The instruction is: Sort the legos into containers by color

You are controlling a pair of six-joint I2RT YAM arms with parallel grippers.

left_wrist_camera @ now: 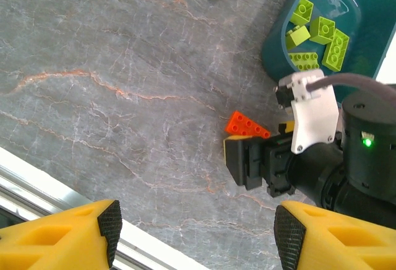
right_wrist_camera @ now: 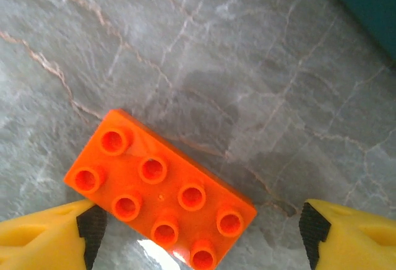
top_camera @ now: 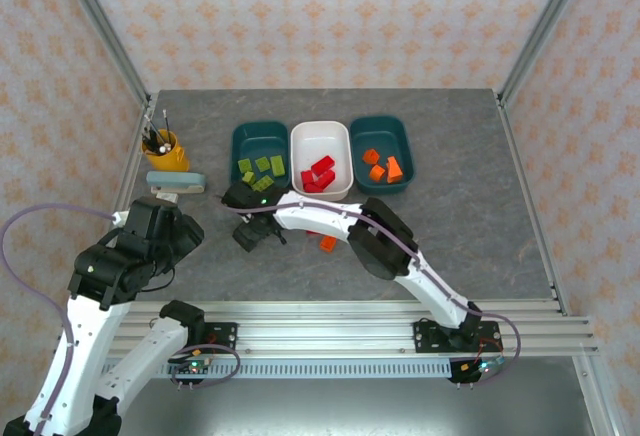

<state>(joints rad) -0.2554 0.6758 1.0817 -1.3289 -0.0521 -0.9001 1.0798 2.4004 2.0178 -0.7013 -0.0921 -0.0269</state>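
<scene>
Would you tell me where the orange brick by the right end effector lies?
The orange brick lies flat on the table between the right end effector's open fingers in the right wrist view, close to the teal tray of green bricks.

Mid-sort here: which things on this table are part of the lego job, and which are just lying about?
Part of the job:
- left teal tray, holding green legos
- white tray, holding red legos
- right teal tray, holding orange legos
- loose orange lego at the right end effector

Lying about:
- yellow pen cup
- pale blue-and-white object beside it
</scene>
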